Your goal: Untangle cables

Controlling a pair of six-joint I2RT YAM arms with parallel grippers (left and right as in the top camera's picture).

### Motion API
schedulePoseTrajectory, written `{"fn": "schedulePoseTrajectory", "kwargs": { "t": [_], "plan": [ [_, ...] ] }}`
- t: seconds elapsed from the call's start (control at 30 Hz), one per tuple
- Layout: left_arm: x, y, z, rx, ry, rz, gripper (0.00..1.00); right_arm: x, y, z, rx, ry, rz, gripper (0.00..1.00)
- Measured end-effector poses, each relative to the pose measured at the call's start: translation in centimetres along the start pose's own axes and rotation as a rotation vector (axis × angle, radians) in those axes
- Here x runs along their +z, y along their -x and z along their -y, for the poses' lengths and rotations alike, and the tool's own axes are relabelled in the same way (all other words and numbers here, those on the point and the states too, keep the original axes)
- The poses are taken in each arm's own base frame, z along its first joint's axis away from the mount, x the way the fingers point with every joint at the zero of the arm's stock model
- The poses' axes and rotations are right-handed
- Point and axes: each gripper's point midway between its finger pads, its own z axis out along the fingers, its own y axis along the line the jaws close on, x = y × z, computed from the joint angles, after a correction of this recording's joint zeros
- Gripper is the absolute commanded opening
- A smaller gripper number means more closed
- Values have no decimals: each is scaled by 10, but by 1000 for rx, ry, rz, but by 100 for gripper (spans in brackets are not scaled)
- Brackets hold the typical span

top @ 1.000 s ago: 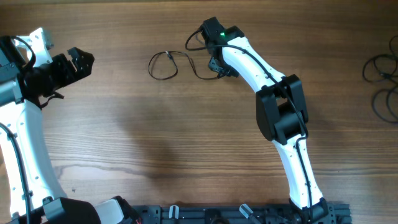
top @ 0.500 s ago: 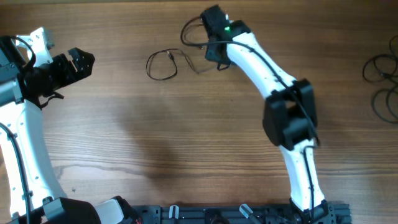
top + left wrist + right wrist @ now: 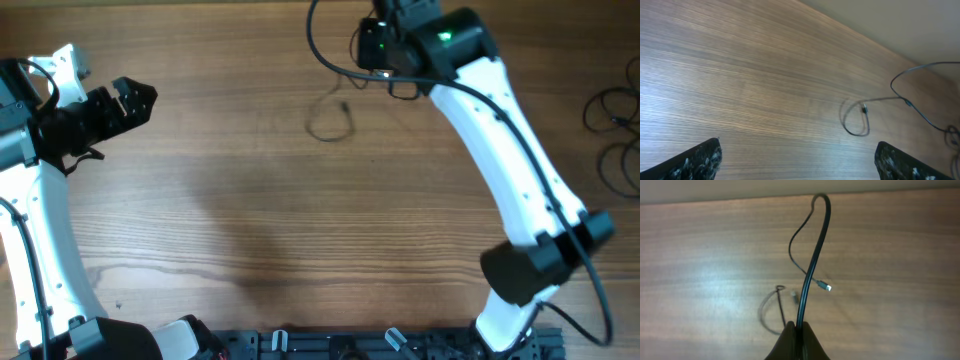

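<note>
My right gripper (image 3: 378, 52) is at the far middle of the table, shut on a thin black cable (image 3: 313, 45). In the right wrist view the fingers (image 3: 799, 328) pinch the cable (image 3: 812, 255), which rises, bends over and hangs down to a small silver plug (image 3: 826, 286). The cable's other end is a blurred loose loop (image 3: 330, 126) just over the table, also in the left wrist view (image 3: 858, 120). More thin black cables (image 3: 612, 108) lie in loops at the right edge. My left gripper (image 3: 137, 100) is open and empty at the far left, fingers wide apart (image 3: 800, 165).
A second loop of cable (image 3: 622, 168) lies below the first at the right edge. The table's far edge (image 3: 875, 42) meets a pale wall. The arm mounts run along the near edge (image 3: 350, 345).
My right arm has swung up and to the right with the cable in its grip. The loop on the table has been dragged right. The left arm has not moved.
</note>
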Motion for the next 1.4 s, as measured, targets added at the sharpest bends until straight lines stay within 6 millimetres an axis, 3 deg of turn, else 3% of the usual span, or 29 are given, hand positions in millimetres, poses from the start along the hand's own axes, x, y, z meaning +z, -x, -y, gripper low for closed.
{"fn": "schedulePoseTrajectory", "kwargs": {
  "t": [0.1, 0.13, 0.3, 0.67, 1.0, 1.13, 1.4],
  "plan": [
    [0, -3, 5, -8, -27, -12, 100, -24, -5, 9, -20, -5, -8, 4],
    [0, -5, 7, -10, -38, -20, 100, -43, -7, 18, -26, -10, -8, 4],
    [3, -13, 17, -14, -67, -54, 100, -83, -18, 51, -20, -48, -30, 4],
    [10, -19, 37, 23, -107, -83, 100, -161, -12, 139, 113, -152, 90, 4],
    [11, -20, 39, 28, -111, -86, 100, -247, -8, 201, 240, -265, 250, 4],
    [11, -21, 40, 30, -113, -88, 100, -261, -13, 224, 292, -340, 267, 4],
    [13, -22, 44, 38, -119, -93, 100, -285, -26, 288, 456, -597, 298, 4]
  ]
}}
